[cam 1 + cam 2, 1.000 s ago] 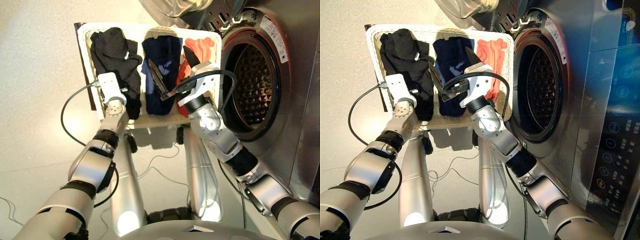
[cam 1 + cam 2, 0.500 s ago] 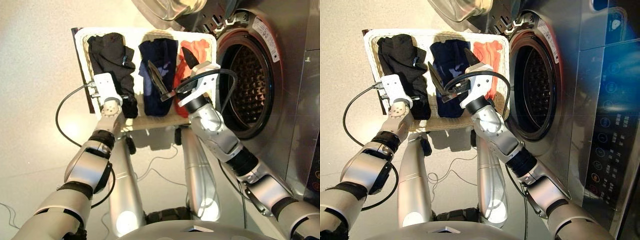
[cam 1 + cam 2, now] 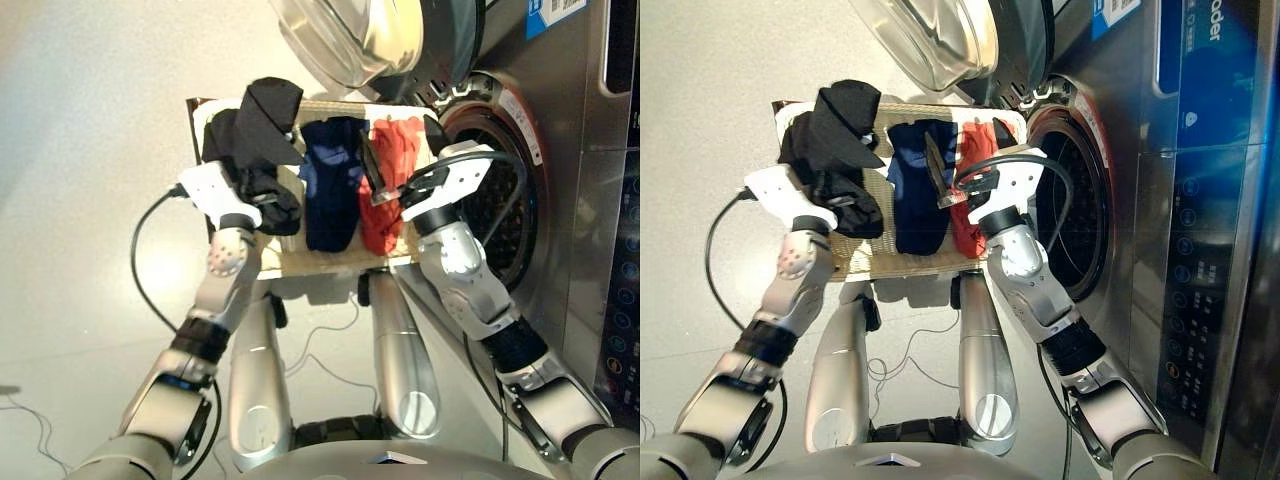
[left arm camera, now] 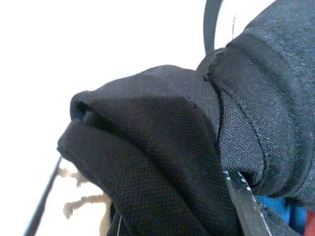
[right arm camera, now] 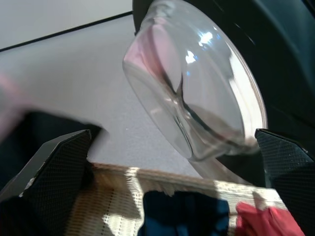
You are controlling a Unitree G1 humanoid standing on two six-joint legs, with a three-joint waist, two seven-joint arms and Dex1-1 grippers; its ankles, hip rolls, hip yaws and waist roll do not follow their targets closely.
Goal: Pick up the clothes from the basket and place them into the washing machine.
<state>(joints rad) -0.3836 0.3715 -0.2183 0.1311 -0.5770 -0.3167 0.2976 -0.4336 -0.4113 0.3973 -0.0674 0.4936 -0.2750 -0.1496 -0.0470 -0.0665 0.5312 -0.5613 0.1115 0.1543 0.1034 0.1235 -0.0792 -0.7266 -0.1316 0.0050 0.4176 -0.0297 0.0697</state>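
The cream wicker basket [image 3: 320,260] stands in front of the washing machine [image 3: 560,250], whose drum [image 3: 500,200] is open and whose glass door [image 3: 360,40] is swung out above the basket. My left gripper [image 3: 255,175] is shut on the black garment [image 3: 265,115] and holds it bunched and raised over the basket's left end. That black garment [image 4: 162,147] fills the left wrist view. The navy garment [image 3: 330,195] lies in the middle and the coral-red one [image 3: 385,195] on the right. My right gripper [image 3: 402,150] hovers open above the coral-red garment with nothing in it.
A black cable [image 3: 140,260] loops from my left wrist, and another [image 3: 500,165] arcs over my right wrist before the drum. The machine's control panel [image 3: 620,330] runs down the far right. Thin cables [image 3: 310,335] lie on the floor below the basket.
My left arm has risen and pulled the black garment up off the basket floor. My right gripper has shifted from the navy garment to the coral-red one. The camera has also moved.
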